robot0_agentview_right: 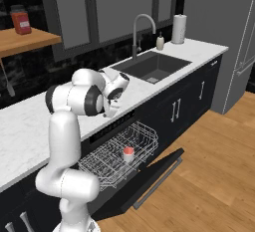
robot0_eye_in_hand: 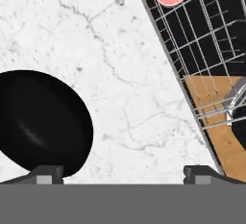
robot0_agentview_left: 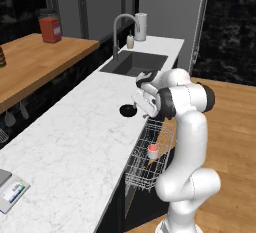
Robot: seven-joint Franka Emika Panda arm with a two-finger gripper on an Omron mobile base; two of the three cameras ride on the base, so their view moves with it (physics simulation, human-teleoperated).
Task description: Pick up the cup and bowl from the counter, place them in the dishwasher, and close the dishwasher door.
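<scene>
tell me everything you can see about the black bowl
The bowl is small, round, shallow and plain black, with a faint sheen inside. It looks empty. It sits upright on the white marble counter near the front edge, above the pulled-out dishwasher rack. In the hand view it lies to the left, by one fingertip of the open end effector, not between them. Nothing grips it.

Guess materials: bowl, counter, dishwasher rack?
Bowl: black, smooth, with a faint sheen inside; probably glazed ceramic or plastic. Counter: white with thin grey veins, marble-look stone or laminate, matte. Rack: thin silver wire grid, seemingly bare or coated metal, see-through to the black door.
</scene>
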